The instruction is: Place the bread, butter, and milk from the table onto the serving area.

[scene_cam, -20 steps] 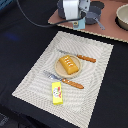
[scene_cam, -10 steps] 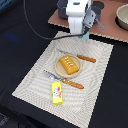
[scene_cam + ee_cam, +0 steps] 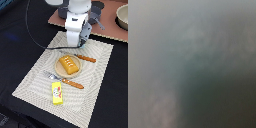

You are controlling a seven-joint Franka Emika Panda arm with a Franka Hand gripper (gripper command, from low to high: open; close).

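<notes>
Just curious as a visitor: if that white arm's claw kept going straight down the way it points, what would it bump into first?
Probably the far edge of the striped placemat, just beyond the plate with the bread. The gripper is hard to make out, so depth is uncertain.

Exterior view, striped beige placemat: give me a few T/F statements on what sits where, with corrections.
1. The golden-orange dotted loaf lies on the round tan plate. True.
2. The bright-yellow butter stick lies on the plate beside the loaf. False: it lies on the striped beige placemat, off the plate, nearer the camera.
3. A pale gabled milk carton stands on the placemat. False: no carton shows there.
4. Orange-handled cutlery lies on either side of the plate. True: the knife on the far side, the fork on the near.
5. The wrist view shows the loaf clearly. False: only a grey blur.
</notes>
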